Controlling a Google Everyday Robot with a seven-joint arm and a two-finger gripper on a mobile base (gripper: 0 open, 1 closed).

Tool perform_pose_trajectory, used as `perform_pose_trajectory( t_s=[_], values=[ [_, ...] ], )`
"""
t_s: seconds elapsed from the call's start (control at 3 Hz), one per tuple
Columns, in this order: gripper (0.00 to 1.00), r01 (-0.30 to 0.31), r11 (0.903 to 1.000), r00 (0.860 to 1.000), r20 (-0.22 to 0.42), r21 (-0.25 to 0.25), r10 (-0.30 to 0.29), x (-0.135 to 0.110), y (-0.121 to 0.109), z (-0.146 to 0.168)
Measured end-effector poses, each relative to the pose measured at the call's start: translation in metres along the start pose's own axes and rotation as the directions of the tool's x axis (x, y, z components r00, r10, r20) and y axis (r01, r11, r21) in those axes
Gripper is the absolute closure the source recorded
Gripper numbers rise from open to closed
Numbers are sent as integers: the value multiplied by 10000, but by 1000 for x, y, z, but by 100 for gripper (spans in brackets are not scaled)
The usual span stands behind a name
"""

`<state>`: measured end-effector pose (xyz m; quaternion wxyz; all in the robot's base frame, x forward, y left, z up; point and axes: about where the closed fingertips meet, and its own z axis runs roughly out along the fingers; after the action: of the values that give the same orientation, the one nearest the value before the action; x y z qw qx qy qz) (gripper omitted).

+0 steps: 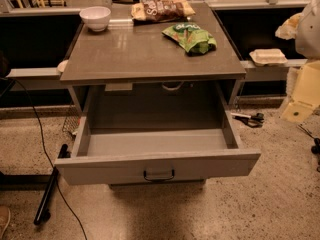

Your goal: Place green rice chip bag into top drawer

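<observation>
The green rice chip bag [190, 36] lies crinkled on the right rear part of the grey cabinet top [140, 54]. The top drawer [155, 144] is pulled wide open toward me, its inside bare, with a small dark handle [159, 175] at the centre of its front panel. My arm and gripper [301, 96] show as white and cream parts at the right edge of the view, to the right of the cabinet and well apart from the bag. They are above the level of the cabinet top.
A brown and tan snack bag [161, 9] and a white bowl [95, 18] sit at the back of the cabinet top. A black cable [45, 154] and a dark bar [49, 191] lie on the floor at left. Small tools [248, 118] lie on the floor at right.
</observation>
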<state>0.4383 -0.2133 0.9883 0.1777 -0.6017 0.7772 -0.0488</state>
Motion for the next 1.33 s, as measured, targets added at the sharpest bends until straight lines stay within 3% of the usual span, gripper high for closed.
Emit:
perform_pose_trajectory(
  t_s=[0.33,0.67,1.0,1.33],
  values=[
    [0,0,10000,10000,0,1,0,0,0,0],
    [0,-121,9999,9995,283,115,118,-3,-19,7],
    [0,-861,9963,9928,827,-71,864,-11,-56,25],
    [0,-1583,9874,9735,1670,-25,1565,-26,-104,40]
  ],
)
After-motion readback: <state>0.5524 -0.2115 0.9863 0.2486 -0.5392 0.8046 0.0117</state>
